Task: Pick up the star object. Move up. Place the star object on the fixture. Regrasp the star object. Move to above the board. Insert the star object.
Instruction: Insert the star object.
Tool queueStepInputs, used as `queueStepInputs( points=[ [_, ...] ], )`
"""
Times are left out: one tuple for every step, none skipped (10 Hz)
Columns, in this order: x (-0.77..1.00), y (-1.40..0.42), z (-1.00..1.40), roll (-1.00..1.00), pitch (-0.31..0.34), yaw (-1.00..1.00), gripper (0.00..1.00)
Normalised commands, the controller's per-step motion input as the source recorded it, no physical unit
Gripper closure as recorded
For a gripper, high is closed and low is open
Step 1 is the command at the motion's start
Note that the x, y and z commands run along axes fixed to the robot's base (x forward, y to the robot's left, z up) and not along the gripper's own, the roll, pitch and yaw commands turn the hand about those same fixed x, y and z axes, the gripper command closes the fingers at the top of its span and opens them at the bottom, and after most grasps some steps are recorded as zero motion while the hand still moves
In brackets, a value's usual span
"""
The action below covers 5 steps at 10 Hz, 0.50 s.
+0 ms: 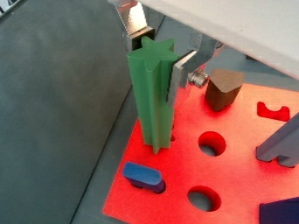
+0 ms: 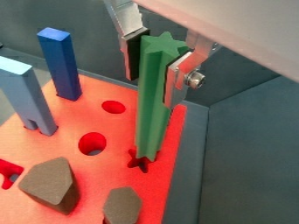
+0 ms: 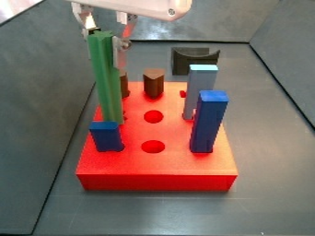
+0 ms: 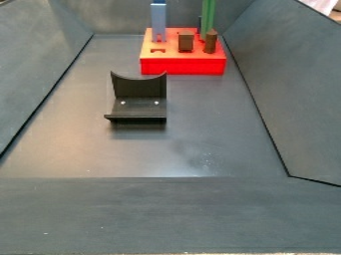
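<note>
I see the fingers clamped on the top of the star, its long axis upright, foot still just outside the board's star hole.

Dark grey matte floor, sloped dark grey walls enclosing; even light.

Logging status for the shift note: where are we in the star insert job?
Done: the star object is off the fixture, which sits bare in a side view, and stands upright over the board. In hand: its lower end hovers by the star hole while the claw, at the bar's top, has its fingers on either side. Left: insert it in the hole; release and retreat.
</note>
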Motion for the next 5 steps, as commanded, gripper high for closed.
queueStepInputs(
  points=[
    [0.00,0.30,-0.01,0.09,0.000,0.00,1.00],
    [0.00,0.25,0.00,0.00,0.014,0.01,1.00],
    [0.00,0.12,0.00,0.02,0.009,0.03,1.00],
    [0.16,0.00,-0.09,0.05,0.027,0.10,1.00],
    [0.16,0.00,-0.18,0.12,0.010,0.15,1.00]
  ],
)
